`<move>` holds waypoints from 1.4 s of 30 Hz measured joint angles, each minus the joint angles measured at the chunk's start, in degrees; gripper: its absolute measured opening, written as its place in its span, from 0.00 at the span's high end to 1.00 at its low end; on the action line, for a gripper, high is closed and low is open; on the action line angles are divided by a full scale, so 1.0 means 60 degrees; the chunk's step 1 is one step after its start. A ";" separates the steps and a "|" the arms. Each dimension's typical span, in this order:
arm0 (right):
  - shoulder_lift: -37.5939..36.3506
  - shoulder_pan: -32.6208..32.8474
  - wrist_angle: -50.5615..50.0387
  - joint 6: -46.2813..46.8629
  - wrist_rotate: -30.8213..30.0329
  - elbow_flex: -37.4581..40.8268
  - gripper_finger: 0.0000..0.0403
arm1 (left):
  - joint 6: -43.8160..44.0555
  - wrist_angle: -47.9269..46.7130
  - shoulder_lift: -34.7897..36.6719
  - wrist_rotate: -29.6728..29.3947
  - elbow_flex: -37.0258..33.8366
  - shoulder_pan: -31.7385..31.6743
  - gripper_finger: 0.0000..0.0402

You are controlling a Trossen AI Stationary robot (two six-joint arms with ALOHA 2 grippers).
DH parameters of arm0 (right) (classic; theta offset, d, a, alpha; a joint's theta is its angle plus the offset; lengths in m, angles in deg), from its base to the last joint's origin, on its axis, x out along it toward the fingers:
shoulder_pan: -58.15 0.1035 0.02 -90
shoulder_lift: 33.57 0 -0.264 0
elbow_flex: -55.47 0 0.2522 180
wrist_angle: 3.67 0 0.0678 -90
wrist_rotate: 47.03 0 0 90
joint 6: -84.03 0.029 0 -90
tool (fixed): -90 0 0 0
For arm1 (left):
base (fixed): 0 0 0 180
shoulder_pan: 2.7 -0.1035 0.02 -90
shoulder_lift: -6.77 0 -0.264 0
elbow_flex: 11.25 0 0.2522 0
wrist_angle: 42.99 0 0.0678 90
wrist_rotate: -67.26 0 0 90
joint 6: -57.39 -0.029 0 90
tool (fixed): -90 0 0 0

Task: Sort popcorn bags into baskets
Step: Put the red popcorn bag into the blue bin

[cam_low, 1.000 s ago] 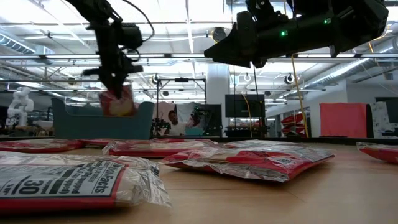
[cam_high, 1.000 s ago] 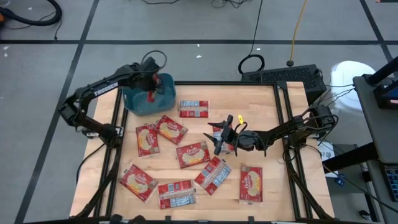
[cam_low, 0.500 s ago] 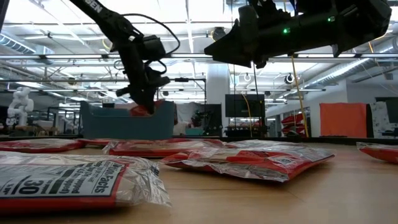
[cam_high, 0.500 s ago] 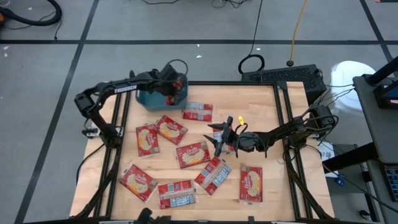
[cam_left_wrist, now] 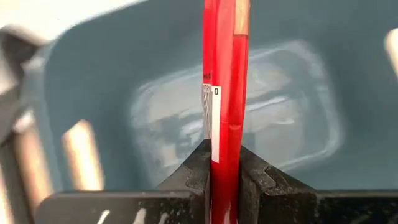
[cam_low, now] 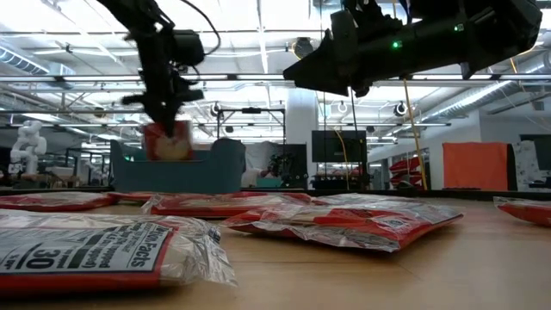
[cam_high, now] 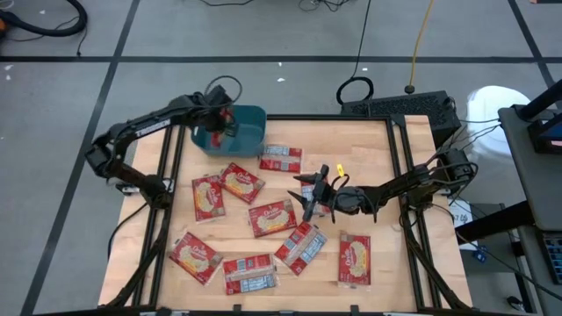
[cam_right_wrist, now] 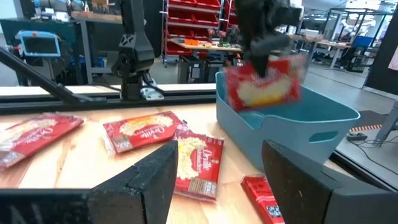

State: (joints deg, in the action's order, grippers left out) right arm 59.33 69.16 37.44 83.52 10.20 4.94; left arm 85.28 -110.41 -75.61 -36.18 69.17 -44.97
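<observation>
My left gripper (cam_high: 219,124) is shut on one red popcorn bag (cam_low: 168,142) over the left part of the teal basket (cam_high: 248,132), which stands at the table's far-left corner. The bag shows edge-on in the left wrist view (cam_left_wrist: 225,93). The right wrist view shows its yellow picture face (cam_right_wrist: 264,87) over the basket (cam_right_wrist: 292,124). My right gripper (cam_high: 311,198) hovers open above the table's middle, its fingers (cam_right_wrist: 152,171) wide apart. Several more bags lie flat on the table, such as one (cam_high: 273,218) and another (cam_high: 281,158). My left gripper pinches the bag's upper end (cam_left_wrist: 225,163) between its two fingers (cam_left_wrist: 198,169), coming from above and pointing down. The bag hangs upright below the fingers, lifted clear of the table. Its lower end (cam_low: 170,156) dips behind the basket's near wall.
Loose bags cover the table's left and middle (cam_high: 208,197) (cam_high: 250,272) (cam_high: 355,260). One bag lies right under my right gripper (cam_high: 322,207). A black box-shaped case sits past the far edge. The table's right strip (cam_high: 378,167) is bare wood.
My left gripper swung right and dipped, tipping the bag low into the basket, then came back left and up, still shut on the bag, which hangs upright again. The basket slid along the table toward the right. My right arm kept still.
</observation>
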 joint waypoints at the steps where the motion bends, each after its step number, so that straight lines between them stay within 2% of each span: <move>1: 0.0000 0.0000 -0.0073 0.0010 -0.0002 0.0000 0.44 | 0.0191 -0.0317 0.0134 -0.0179 -0.0004 -0.0035 0.89; 6: 0.0000 0.0000 -0.0225 0.0046 0.0000 0.0000 0.44 | 0.0215 -0.0595 0.0348 -0.0839 -0.0004 -0.0070 0.89; 23: 0.0000 0.0232 -0.0266 0.0411 0.0000 0.0000 0.44 | 0.1050 -0.0480 -0.0300 -0.1323 -0.0011 -0.0067 0.89; 30: 0.0000 0.0335 -0.0266 0.0392 -0.0019 0.0000 0.44 | 0.1150 -0.0499 -0.0300 -0.2229 -0.0046 -0.0162 0.89; 42: 0.0000 0.0331 -0.0266 0.0394 -0.0025 0.0000 0.44 | 0.0512 0.0792 -0.0311 -0.2021 -0.1469 -0.0786 0.89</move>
State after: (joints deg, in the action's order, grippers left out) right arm 59.33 71.15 35.84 85.89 10.05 4.94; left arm 88.36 -105.65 -77.47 -48.30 60.35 -49.69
